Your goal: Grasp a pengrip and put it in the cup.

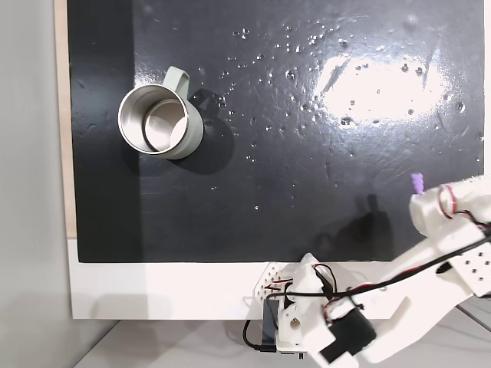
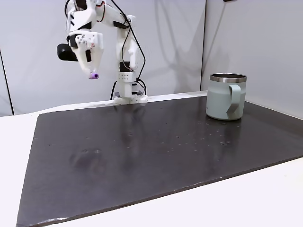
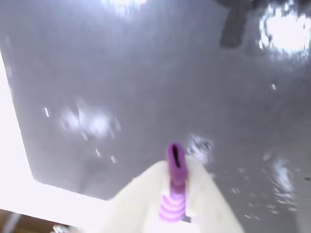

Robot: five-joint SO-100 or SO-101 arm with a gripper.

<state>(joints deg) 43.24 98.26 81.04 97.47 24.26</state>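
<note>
Purple ribbed pengrip (image 3: 173,187) sitting pinched in the white claw (image 2: 93,74), hanging high above the black mat (image 2: 156,151) on the worktop (image 2: 265,198). Standing well apart on the mat, upright, handle showing: sage-green cup (image 2: 226,96), steel inside (image 1: 153,121) gleaming.

Pengrips: one (image 3: 175,182), pinched in the tool (image 2: 93,74)
Cups: one (image 2: 226,97), well apart from the tool
Arms: one
Dark mats: one (image 2: 156,151)

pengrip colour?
Purple, ribbed; clearest in the wrist view, where the pengrip sits clamped in the gripper.
</note>
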